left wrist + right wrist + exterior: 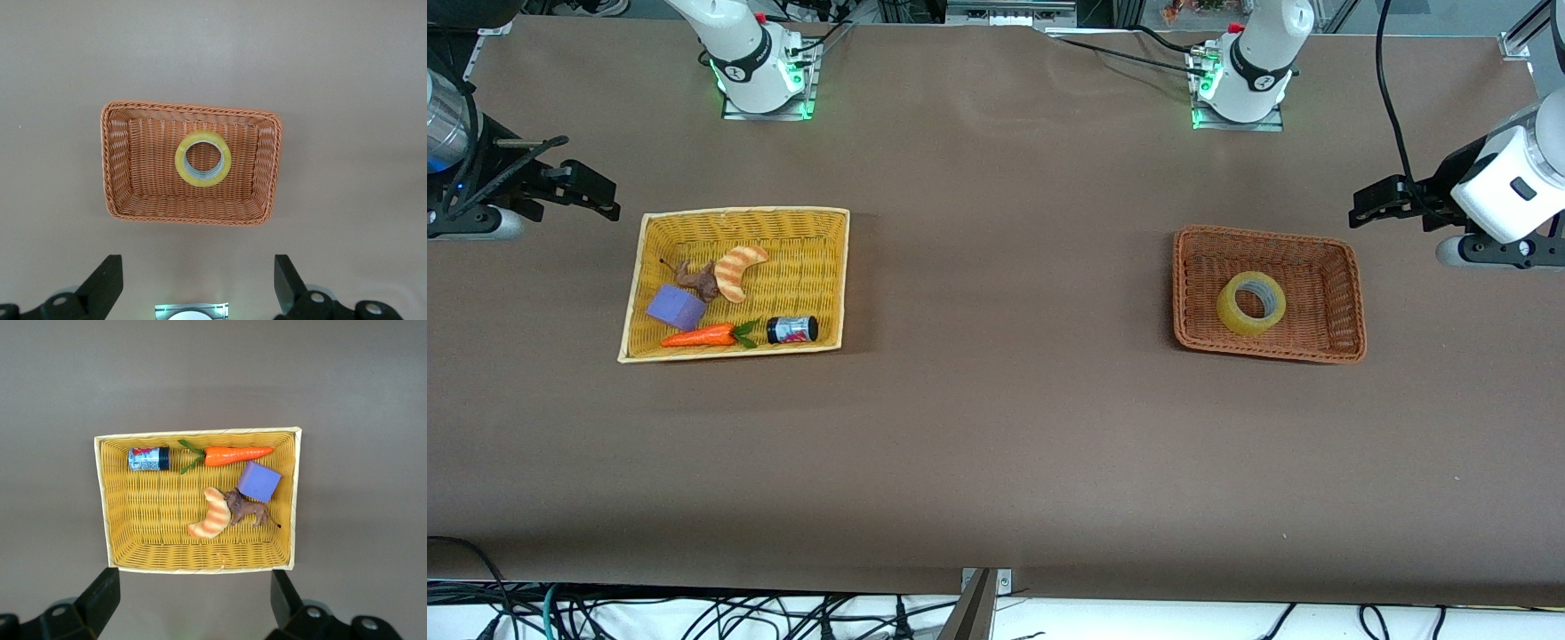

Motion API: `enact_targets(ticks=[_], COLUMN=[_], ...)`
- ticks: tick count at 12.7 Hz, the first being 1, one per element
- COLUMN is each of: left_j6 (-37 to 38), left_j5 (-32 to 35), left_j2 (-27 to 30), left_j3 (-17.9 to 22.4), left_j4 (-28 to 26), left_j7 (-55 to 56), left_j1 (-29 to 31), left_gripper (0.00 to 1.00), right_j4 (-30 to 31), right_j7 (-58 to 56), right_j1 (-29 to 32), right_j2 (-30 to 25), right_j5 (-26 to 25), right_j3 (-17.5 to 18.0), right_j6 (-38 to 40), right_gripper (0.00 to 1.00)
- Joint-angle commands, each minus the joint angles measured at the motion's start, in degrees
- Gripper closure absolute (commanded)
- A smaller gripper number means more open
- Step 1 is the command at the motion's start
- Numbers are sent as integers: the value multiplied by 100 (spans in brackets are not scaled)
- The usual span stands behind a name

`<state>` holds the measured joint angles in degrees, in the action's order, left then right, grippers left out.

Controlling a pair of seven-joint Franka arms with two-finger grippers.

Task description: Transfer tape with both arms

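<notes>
Tape lies flat, hole up, in the brown basket near the left gripper, jaws spread wide; the right gripper, equally wide, waits by the yellow basket.

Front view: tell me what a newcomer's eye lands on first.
The yellowish tape lies alone in the orange-brown basket toward the left arm's end. The yellow basket toward the right arm's end holds a croissant toy, purple block, carrot and small jar. The left end effector and right end effector wait open over the table's ends.
</notes>
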<state>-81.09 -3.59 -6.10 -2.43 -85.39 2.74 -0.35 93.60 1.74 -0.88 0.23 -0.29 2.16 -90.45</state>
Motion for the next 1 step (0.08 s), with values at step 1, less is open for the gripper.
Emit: enact_targets(ticks=[1], left_j6=[14], left_j5=[-116], left_j2=[-23], left_j3=[-21], left_j4=[58], left_j7=[-28], left_j1=[18], left_gripper=[0], right_j4=[-122], right_j7=[-42], right_j1=[-8], right_j2=[12], right_j5=[-23], right_j3=[4], right_j6=[107], right_gripper=[0])
